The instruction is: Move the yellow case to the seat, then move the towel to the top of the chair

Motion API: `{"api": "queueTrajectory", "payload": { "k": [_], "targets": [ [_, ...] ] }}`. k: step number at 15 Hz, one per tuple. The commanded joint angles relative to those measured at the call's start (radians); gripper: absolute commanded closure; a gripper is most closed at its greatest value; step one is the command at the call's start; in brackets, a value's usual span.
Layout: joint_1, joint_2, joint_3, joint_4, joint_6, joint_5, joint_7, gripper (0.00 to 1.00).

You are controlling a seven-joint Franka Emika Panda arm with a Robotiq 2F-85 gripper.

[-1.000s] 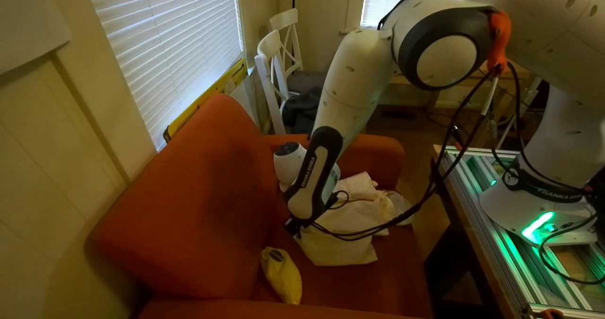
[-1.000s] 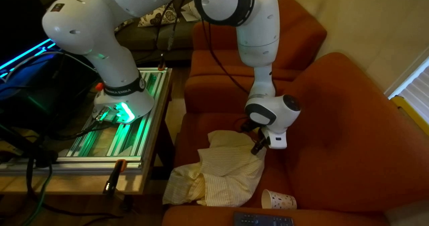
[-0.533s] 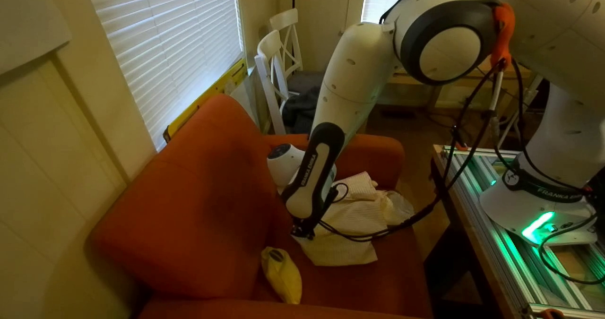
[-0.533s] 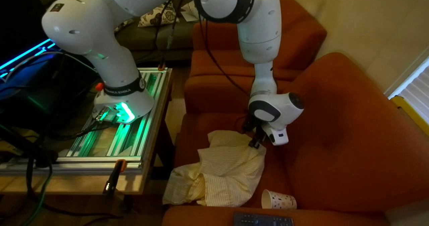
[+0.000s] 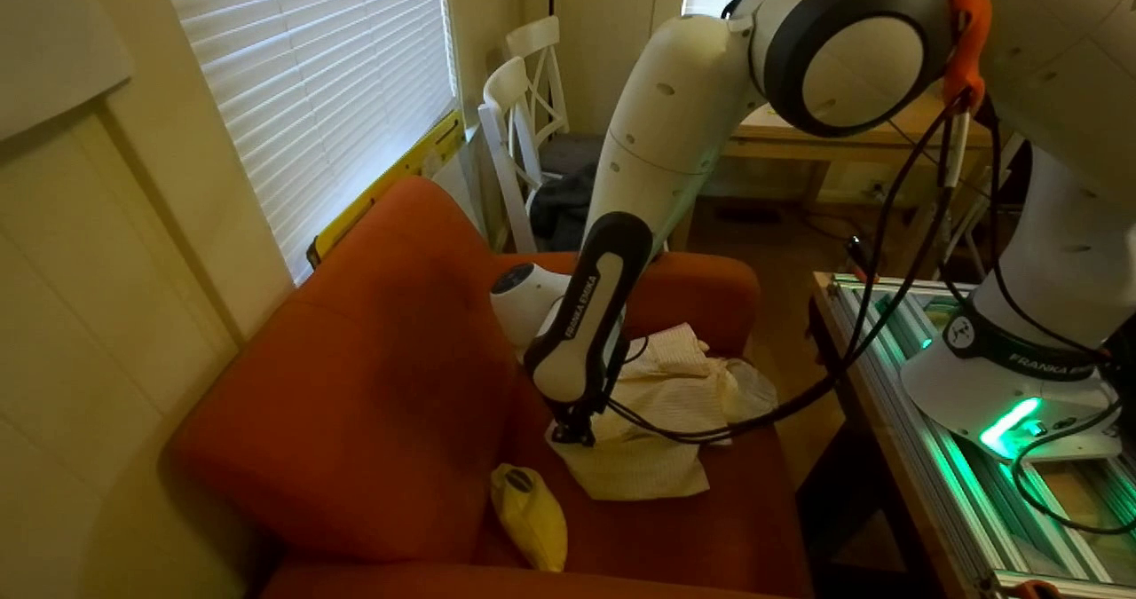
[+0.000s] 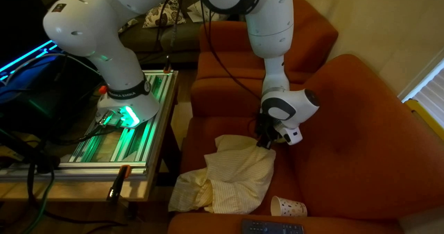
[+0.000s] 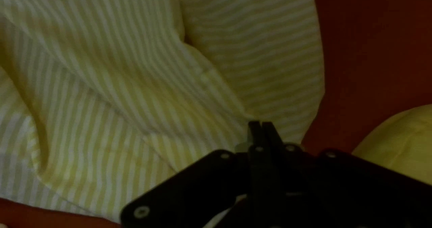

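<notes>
Apparently addressing step two, clenching black gripper point(image 7: 261, 123), without confirmable catch, at striped cream-yellow cloth towel point(image 6: 239, 176) on upholstered seat point(image 5: 679, 537) of rust-orange armchair point(image 5: 355, 386), near yellow oblong case point(image 5: 532, 521) already there, likely needing verified pinch before lifting to armchair top.

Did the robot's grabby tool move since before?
Yes. In an exterior view, the tool has moved slightly up the picture, away from the spotted cup, which stayed put.
</notes>
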Motion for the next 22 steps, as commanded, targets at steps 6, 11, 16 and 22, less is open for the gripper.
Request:
{"api": "queueTrajectory", "payload": {
  "k": [6,11,16,22],
  "targets": [
    [-0.015,-0.118,0.058,-0.07,-0.016,-0.026,-0.047,0.98],
    [-0.061,-0.179,0.153,-0.081,-0.062,0.007,-0.125,0.99],
    [-0.083,-0.23,0.229,-0.089,-0.074,0.028,-0.182,0.99],
    [-0.084,-0.285,0.298,-0.089,-0.09,0.059,-0.213,0.99]
  ]
}}
